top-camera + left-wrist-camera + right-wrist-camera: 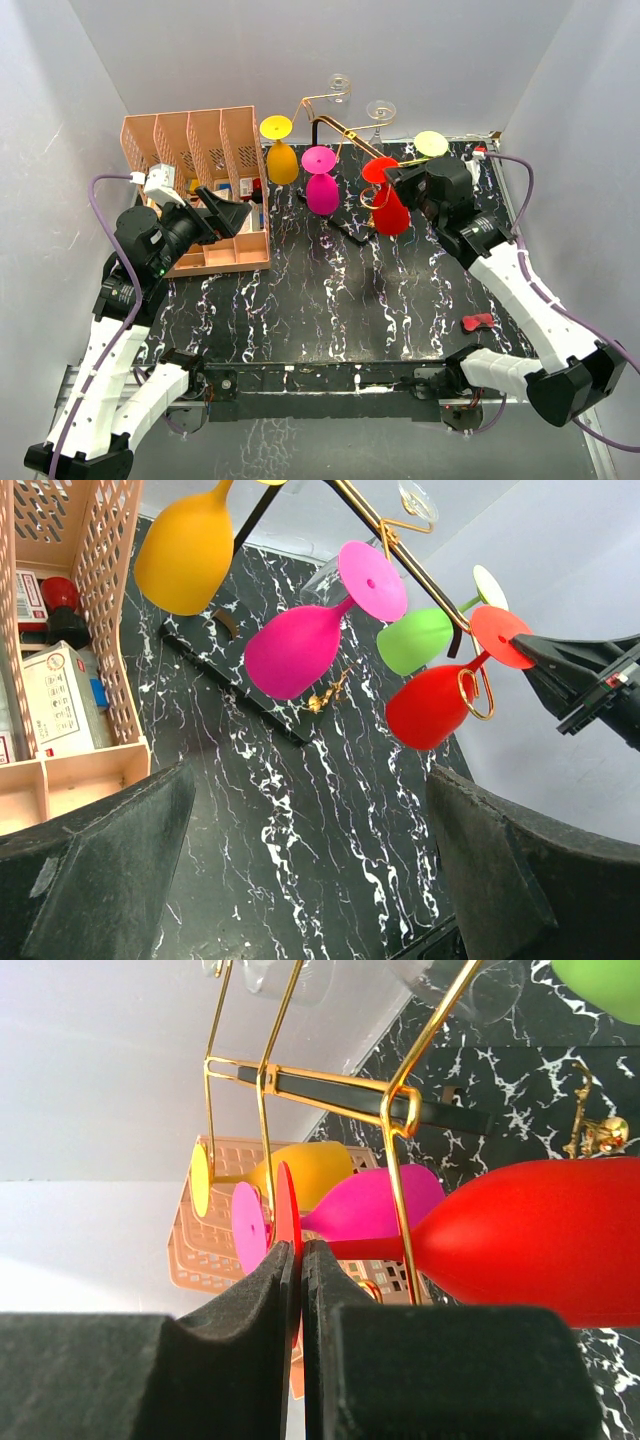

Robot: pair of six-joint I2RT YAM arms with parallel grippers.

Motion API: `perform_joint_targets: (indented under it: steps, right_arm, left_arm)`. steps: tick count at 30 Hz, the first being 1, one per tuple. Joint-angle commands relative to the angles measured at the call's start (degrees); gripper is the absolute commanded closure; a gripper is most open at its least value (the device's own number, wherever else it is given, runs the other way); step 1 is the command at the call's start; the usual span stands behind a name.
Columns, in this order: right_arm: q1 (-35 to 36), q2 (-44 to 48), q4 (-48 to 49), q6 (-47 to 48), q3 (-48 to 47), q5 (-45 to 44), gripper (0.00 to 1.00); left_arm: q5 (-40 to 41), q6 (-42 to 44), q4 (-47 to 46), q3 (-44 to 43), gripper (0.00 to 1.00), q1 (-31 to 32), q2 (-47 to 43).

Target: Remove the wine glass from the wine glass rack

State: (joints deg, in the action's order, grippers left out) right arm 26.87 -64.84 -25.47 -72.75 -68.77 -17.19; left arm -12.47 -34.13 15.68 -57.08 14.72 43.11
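Four coloured glasses hang bowl-down from the rack (pixel 327 128), and the one I am after is the red wine glass (pixel 391 212), on the arm at the rack's right side, closest to my right arm. My right gripper (pixel 301 1255) is clamped on the rim of its flat red foot. In the right wrist view the two fingers are almost together, with only the thin edge of the disc showing between them.

What the coming move turns on is how the glass lies from that grip. Its long axis runs from the foot in my fingers, through the stem, and out to the bowl on the far side of a gold wire (pixel 400 1205). So foot and bowl sit on opposite sides of the wire, and a straight pull toward me would likely catch. I judge the foot has to slide along the arm to its curled open end – which in the left wrist view loops just beside the stem – before the glass comes free.

My left gripper (pixel 310 776) has its fingers wide apart and holds nothing. It hangs by the file organiser (pixel 190 140), well apart from the red glass – the right arm is the nearer by far.
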Motion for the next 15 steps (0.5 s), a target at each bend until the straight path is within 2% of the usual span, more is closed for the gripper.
perform_joint_targets:
  steps: [1,8,15]
  right_arm:
    - [-1.3,-1.1,8.2,0.6,-2.7,5.5,0.91]
    - [-1.5,-3.7,10.4,2.6,-4.1,13.9,0.91]
    - [-1.5,-5.1,15.6,3.2,-3.8,33.9,0.92]
  left_arm:
    - [-0.3,-0.6,0.1,-1.3,0.03,-0.3,-0.3]
    - [-0.9,-2.0,-0.5,-0.7,0.03,-0.4,-0.2]
    - [-1.7,-3.2,-0.9,-0.8,0.03,-0.3,-0.3]
